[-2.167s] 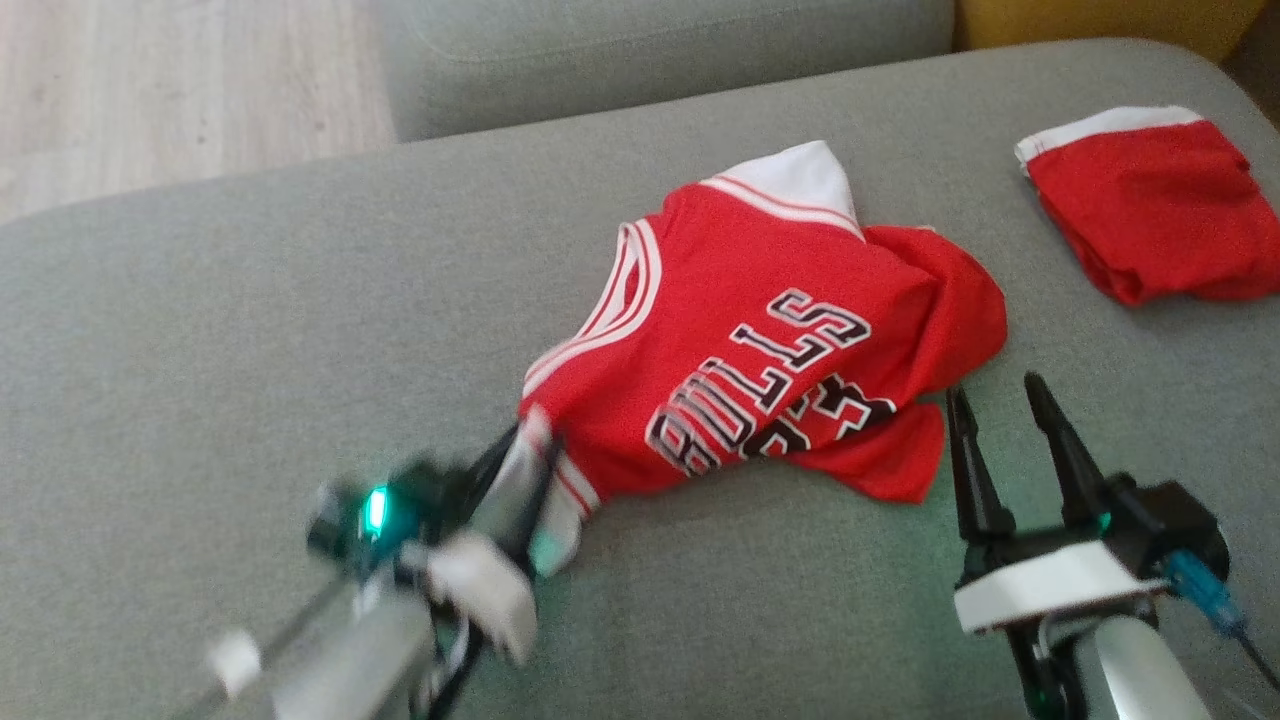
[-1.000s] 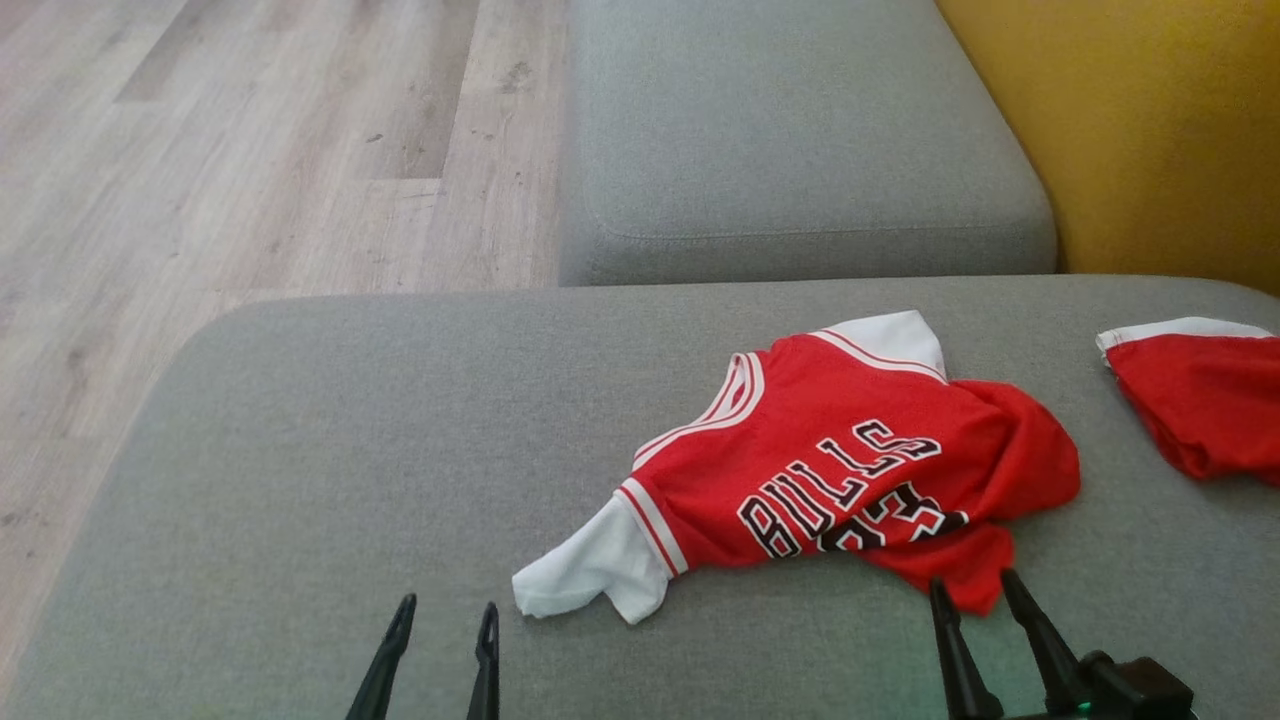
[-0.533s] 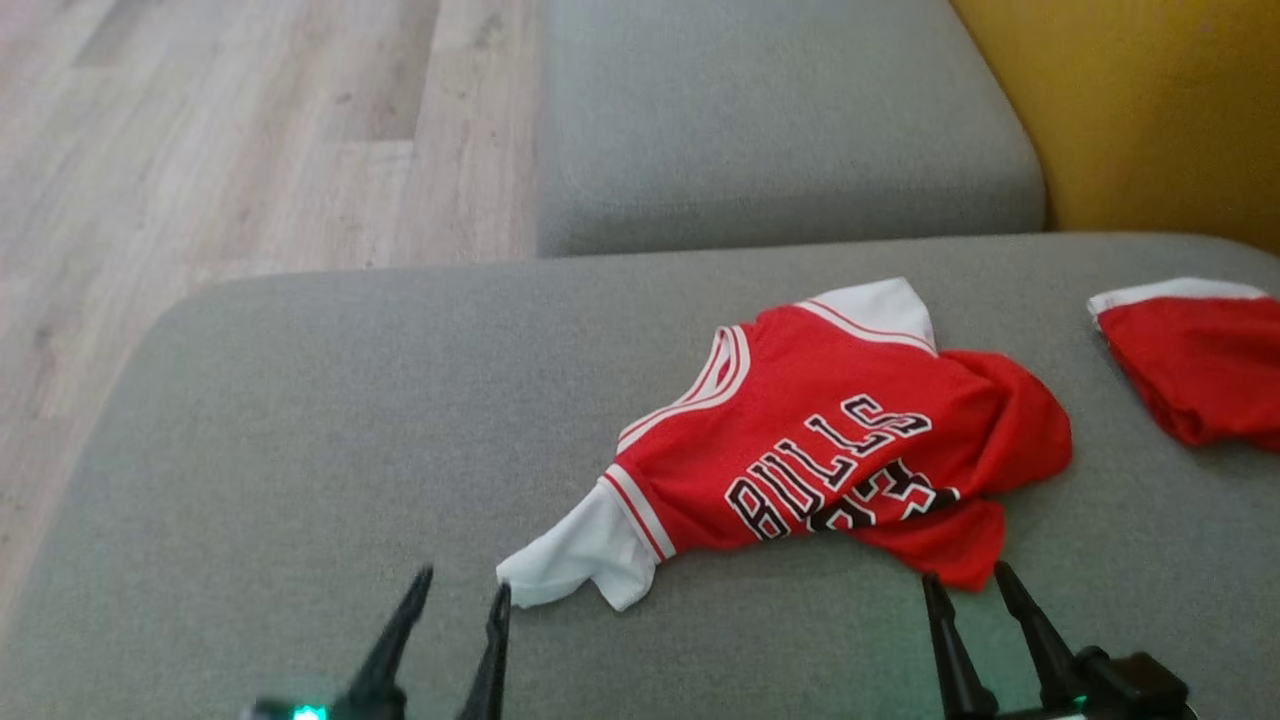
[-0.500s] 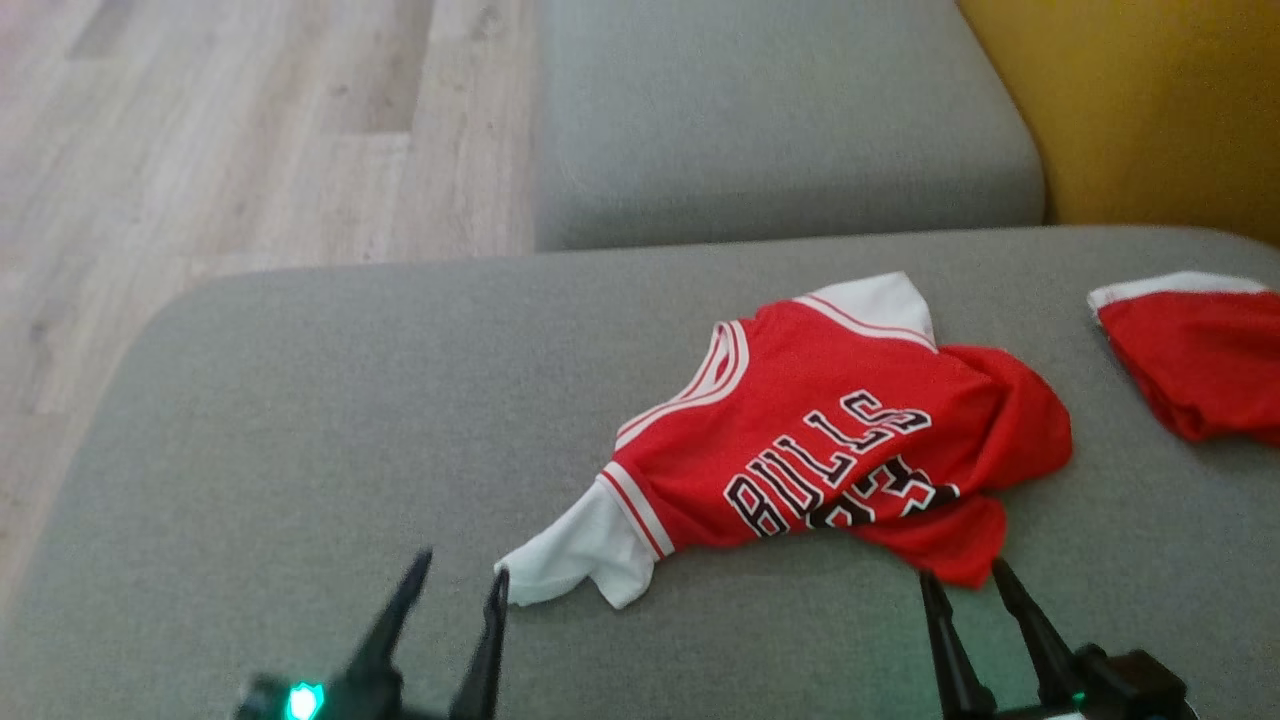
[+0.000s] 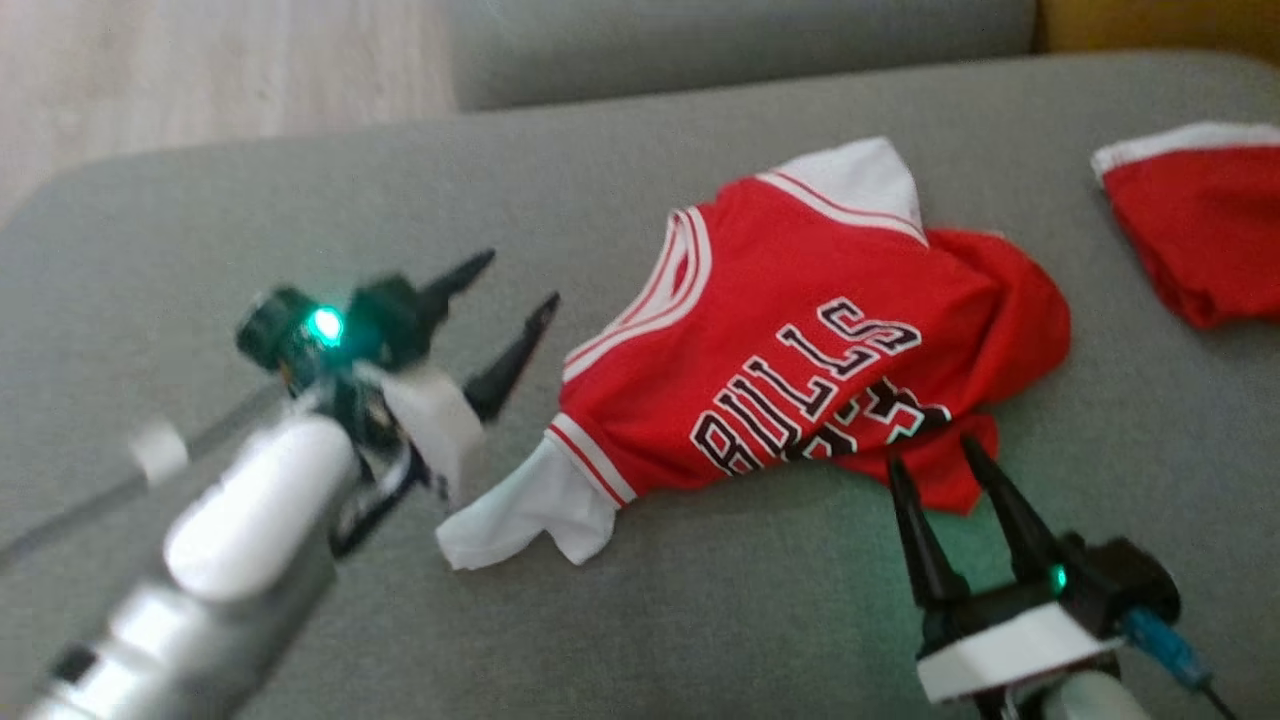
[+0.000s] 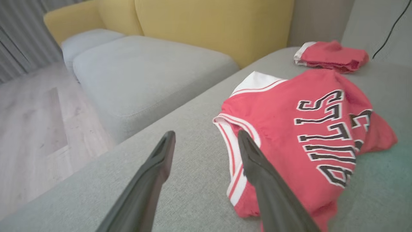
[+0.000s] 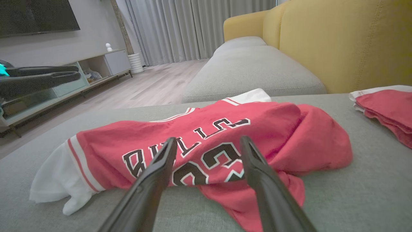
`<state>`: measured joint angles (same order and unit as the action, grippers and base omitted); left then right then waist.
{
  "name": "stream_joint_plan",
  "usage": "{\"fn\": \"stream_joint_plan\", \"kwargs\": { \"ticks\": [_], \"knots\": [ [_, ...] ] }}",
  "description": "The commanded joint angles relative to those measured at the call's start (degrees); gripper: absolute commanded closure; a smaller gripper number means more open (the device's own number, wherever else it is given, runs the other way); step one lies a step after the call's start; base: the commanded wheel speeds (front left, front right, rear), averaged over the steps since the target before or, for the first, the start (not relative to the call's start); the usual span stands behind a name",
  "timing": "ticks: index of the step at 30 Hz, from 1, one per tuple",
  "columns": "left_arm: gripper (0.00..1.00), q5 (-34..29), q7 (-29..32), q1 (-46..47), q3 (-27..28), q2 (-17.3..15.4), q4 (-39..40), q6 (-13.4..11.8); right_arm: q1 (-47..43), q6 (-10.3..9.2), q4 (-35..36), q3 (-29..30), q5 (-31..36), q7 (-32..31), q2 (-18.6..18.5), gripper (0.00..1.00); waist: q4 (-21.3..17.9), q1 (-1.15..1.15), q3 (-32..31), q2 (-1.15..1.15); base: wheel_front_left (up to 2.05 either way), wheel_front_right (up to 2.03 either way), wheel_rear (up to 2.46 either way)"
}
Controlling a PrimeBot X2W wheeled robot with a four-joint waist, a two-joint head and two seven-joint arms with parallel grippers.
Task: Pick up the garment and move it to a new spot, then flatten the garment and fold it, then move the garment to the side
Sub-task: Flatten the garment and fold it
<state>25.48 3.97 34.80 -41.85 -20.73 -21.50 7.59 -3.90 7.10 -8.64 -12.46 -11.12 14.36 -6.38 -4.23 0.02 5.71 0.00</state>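
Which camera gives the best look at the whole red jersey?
The head view: the jersey shows from above, outline, lettering and both white sleeves. The left wrist view cuts off its bottom; the right wrist view sees it low and sidelong, behind the right claw.

Grey cushion [image 5: 700, 620] bears a crumpled jersey [image 5: 800, 310] — and folded red cloth [image 5: 1200, 230].

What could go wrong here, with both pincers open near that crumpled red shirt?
The shirt lies bunched, its lower part folded over by the right pincer, so a pinch might catch several layers and hinder flattening. Moved rightward, it could disturb the folded red garment nearby.
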Motion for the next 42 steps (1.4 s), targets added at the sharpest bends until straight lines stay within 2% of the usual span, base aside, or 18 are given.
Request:
{"fn": "stream_joint_plan", "kwargs": {
  "ticks": [1,7,8,18,19,20,22,27,31,32,42],
  "knots": [
    [0.00,1.4,0.9,4.1,1.3,-3.1,0.9,-0.1,2.8,0.39,2.2,-1.4,0.3,0.6,-0.9,0.00,-2.7,-0.02,3.9,0.00,0.00,0.00,0.00],
    [0.00,14.8,9.3,14.6,-11.3,-8.2,-1.6,-0.1,6.2,0.39,2.6,-1.8,0.3,0.6,-0.4,0.00,-6.0,-0.02,9.2,0.00,0.00,0.00,0.00],
    [0.00,18.4,10.9,16.4,-14.7,-9.3,-1.9,-0.1,6.8,0.39,2.7,-1.7,0.3,0.6,-0.1,0.00,-6.9,-0.02,10.3,0.00,0.00,0.00,0.00],
    [0.00,32.8,16.4,18.9,-27.5,-12.8,-0.5,-0.1,8.4,0.39,2.4,-1.7,0.0,0.6,0.9,0.00,-9.4,-0.02,11.9,0.00,0.00,0.00,0.00],
    [0.14,33.7,16.8,19.0,-28.3,-13.1,-0.1,-0.1,8.5,0.39,2.5,-1.7,0.0,0.6,1.0,0.00,-9.6,-0.02,11.9,0.00,0.00,0.00,0.00],
    [0.53,34.5,17.3,19.1,-28.9,-13.3,0.2,-0.1,8.5,0.39,2.5,-1.7,0.0,0.6,1.1,0.00,-9.8,-0.02,11.8,0.00,0.00,0.00,0.00],
    [1.00,35.2,17.3,19.4,-29.9,-13.8,1.1,-0.1,8.7,0.39,2.6,-1.7,0.1,0.6,1.2,0.00,-10.1,-0.02,11.7,0.00,0.00,0.00,0.00],
    [1.00,35.8,13.6,20.2,-31.0,-14.2,3.8,-0.1,8.2,0.39,2.0,-1.9,0.1,0.6,1.3,0.00,-10.9,-0.02,9.8,0.00,0.00,0.00,0.00],
    [1.00,36.8,7.3,22.5,-31.2,-12.4,6.3,-0.1,7.2,0.39,1.4,-2.1,-0.1,0.6,1.2,0.00,-11.5,-0.02,6.6,0.00,0.00,0.00,0.00],
    [1.00,36.8,7.3,22.5,-31.2,-12.4,6.3,-0.1,7.2,0.39,1.4,-2.1,-0.1,0.6,1.2,0.00,-11.5,-0.02,6.6,0.00,0.00,0.00,0.00],
    [1.00,42.8,-4.6,34.8,-31.3,-2.9,8.4,-0.1,4.7,0.39,0.2,-3.9,-1.0,0.6,0.8,0.00,-15.6,-0.02,-2.1,0.00,0.00,0.00,0.00]
  ]
}}
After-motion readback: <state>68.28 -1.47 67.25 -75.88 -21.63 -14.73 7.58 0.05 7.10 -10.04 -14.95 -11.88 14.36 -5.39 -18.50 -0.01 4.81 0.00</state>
